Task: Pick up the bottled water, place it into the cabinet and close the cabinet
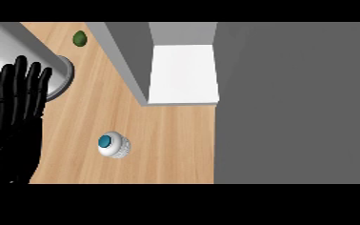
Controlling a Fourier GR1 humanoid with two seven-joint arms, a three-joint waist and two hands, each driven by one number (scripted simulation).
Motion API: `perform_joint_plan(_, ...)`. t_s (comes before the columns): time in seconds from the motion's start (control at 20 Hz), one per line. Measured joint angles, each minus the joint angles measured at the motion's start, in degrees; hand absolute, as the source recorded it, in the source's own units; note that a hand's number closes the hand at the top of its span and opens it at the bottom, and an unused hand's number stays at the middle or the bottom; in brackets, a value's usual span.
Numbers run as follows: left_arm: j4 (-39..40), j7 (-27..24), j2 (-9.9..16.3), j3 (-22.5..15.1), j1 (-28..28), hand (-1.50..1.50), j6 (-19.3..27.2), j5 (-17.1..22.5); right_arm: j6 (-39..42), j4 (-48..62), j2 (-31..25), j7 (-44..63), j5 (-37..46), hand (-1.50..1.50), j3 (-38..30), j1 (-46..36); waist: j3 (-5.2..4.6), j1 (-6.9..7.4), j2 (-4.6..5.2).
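Here the left hand (22, 109) rests open at the left edge, fingers straight and up, holding nothing; the right hand is out of sight. The bottled water (112, 145) stands upright on the wooden counter (175, 143), near and right of it, apart. The cabinet (184, 74) lies open farther right. A sideways reach could tip the bottle and roll it off.

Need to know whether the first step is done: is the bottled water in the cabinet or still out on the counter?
Out. The bottled water stands on the wooden counter, below the open cabinet.
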Motion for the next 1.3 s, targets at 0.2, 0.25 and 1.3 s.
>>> perform_joint_plan(0.2, -2.94, 1.91, -2.55, -2.41, 2.02, -1.50, 5.35, -5.28, 1.53, -2.64, -0.82, 1.20, -1.11, -1.50, -0.08, 1.88, 0.41, 0.74, -0.16)
perform_joint_plan(0.25, -3.31, 1.74, -3.05, -3.94, 3.29, -1.50, 8.20, -7.17, 2.16, -3.35, -0.93, 1.15, -1.28, -1.50, 0.42, 2.97, 0.47, 0.77, -0.21)
perform_joint_plan(1.3, -15.38, 21.87, -4.54, -34.80, 20.87, -1.50, 44.17, -23.26, 4.72, -21.34, 1.77, 14.65, -1.30, -1.50, 20.99, 15.84, 0.76, 1.46, -0.53)
